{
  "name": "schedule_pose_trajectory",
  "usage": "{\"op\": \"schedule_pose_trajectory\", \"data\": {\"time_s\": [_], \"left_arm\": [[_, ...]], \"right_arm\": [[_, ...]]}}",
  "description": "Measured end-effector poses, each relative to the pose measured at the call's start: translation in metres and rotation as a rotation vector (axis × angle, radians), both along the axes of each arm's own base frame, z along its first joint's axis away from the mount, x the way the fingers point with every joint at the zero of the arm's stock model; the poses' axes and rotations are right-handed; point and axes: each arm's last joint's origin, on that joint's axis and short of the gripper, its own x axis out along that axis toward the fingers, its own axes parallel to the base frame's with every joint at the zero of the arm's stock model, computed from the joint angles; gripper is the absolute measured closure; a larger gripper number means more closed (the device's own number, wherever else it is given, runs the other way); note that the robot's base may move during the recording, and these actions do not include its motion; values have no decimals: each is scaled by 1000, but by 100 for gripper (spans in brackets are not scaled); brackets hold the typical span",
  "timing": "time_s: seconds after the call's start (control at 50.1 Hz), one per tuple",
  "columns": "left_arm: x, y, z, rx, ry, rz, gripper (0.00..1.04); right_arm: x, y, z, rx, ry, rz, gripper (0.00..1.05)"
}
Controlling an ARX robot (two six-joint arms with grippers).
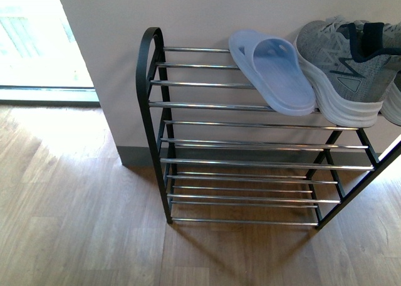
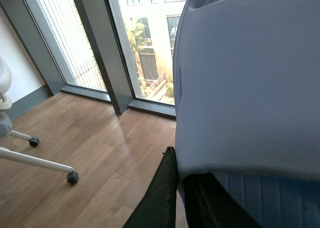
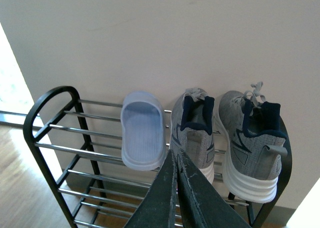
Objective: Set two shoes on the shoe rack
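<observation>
Wooden floor [image 1: 75, 211] runs under a pale wall, and the shoe rack [image 1: 150, 98] stands against that wall. On its top tier a light blue slide [image 1: 276, 73] lies beside the two shoes [image 3: 227, 138], the grey sneakers, which stand next to each other with their heels toward the robot. In the front view only one sneaker shows fully, at the right edge of the picture.

In the right wrist view the right hand [image 3: 176, 160] hangs well back from the rack, pointing toward the sneakers; its dark fingers are pressed together and nothing is between them. In the left wrist view the left hand [image 2: 181, 180] is clenched on the edge of a second light blue slide [image 2: 250, 88], which fills most of that view, with a window [image 2: 145, 43] and an office chair [image 2: 15, 148] behind it.

Both sneakers already sit on the rack, so I judge the task itself as nearly finished. The next move probably calls for carrying the held slide to the free rods left of the first slide and setting it flat there.
</observation>
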Motion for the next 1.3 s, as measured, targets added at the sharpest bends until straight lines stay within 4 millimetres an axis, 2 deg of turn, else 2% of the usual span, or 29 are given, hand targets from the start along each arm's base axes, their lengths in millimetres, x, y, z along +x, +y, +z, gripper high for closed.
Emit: {"op": "schedule_pose_trajectory", "data": {"time_s": [0.08, 0.699, 1.119, 1.299], "left_arm": [[0, 0, 0, 0, 0, 0, 103], [0, 0, 0, 0, 0, 0, 103], [0, 0, 0, 0, 0, 0, 103], [0, 0, 0, 0, 0, 0, 103]], "right_arm": [[-3, 0, -4, 0, 13, 1, 103], [-28, 0, 3, 0, -13, 0, 103], [-38, 0, 3, 0, -14, 0, 103], [-49, 0, 0, 0, -7, 0, 103]]}}
